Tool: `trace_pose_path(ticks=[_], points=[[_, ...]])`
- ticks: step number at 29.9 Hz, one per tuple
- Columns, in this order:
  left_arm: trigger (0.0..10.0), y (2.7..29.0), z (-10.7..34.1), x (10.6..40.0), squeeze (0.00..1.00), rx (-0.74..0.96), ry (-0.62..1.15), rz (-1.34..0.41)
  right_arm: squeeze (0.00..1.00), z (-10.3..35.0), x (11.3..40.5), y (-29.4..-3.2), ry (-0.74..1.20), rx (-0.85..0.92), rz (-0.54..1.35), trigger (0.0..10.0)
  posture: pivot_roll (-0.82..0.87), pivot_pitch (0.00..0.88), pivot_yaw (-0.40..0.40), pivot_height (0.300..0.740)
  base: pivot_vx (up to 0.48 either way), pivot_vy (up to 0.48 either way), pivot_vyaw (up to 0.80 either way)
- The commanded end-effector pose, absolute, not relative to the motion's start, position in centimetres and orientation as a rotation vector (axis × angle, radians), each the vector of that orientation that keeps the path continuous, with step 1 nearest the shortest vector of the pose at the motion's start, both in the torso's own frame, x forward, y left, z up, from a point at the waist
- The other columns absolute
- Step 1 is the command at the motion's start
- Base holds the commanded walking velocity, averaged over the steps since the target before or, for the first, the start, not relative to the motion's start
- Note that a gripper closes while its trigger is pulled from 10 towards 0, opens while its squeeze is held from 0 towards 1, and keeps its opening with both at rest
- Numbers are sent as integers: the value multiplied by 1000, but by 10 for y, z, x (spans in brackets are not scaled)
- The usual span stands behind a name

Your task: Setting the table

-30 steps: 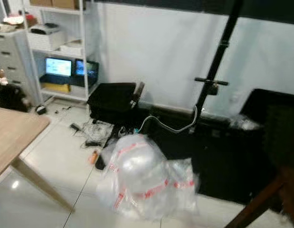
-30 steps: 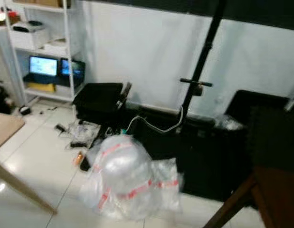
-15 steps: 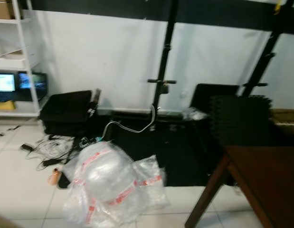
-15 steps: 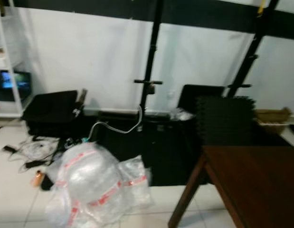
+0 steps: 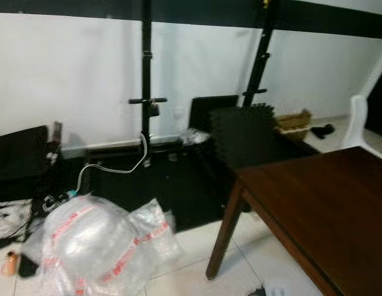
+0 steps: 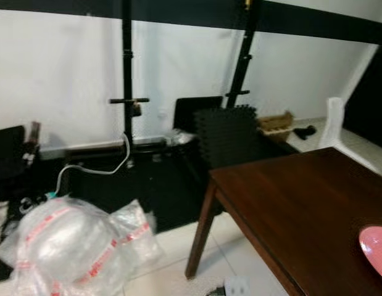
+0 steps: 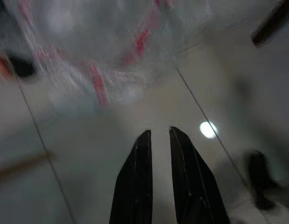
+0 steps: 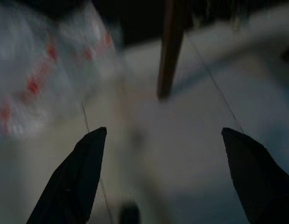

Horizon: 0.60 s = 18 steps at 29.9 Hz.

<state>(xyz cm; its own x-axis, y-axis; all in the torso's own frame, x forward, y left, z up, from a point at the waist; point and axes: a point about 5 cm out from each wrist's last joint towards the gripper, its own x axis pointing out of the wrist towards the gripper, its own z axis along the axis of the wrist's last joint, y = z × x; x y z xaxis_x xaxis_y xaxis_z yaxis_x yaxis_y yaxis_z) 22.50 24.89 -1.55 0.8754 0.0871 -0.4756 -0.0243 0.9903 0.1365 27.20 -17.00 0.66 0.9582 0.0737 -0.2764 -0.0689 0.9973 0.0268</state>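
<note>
Dark wood table (image 6: 302, 203) now fills the right side after a camera swing right; pink plate (image 6: 376, 246) sits at its near edge. Left gripper (image 7: 158, 135) nearly closed, right gripper (image 8: 165, 137) wide, both empty over floor. Approach underway.

Left gripper (image 7: 157, 136), fingers nearly together: bare tiled floor (image 7: 135, 112) beneath and ahead; clear plastic bags (image 7: 102, 42) with red tape lie beyond the tips. Right gripper (image 8: 165, 135), fingers wide apart: open floor between them; a dark table leg (image 8: 170, 51) stands ahead, bags off to one side.
</note>
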Motion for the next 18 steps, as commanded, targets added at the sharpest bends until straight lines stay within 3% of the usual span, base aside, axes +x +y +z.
trace_pose_path(ticks=[1,6,9,18], points=[[10000,246,14,247,0,122,358,57,0,33,284,-178,150,6,38,10000,45,101,23,740,0,0,-788],[10000,237,70,280,0,37,141,49,0,90,302,-181,-77,2,10,10000,42,100,28,740,0,0,-783],[10000,217,122,304,0,12,-37,-13,0,135,309,-182,-236,-15,7,10000,27,99,38,740,0,0,-788],[10000,183,158,312,0,2,-136,-172,0,162,303,-202,-308,8,-113,10000,9,105,49,740,0,0,-788]])
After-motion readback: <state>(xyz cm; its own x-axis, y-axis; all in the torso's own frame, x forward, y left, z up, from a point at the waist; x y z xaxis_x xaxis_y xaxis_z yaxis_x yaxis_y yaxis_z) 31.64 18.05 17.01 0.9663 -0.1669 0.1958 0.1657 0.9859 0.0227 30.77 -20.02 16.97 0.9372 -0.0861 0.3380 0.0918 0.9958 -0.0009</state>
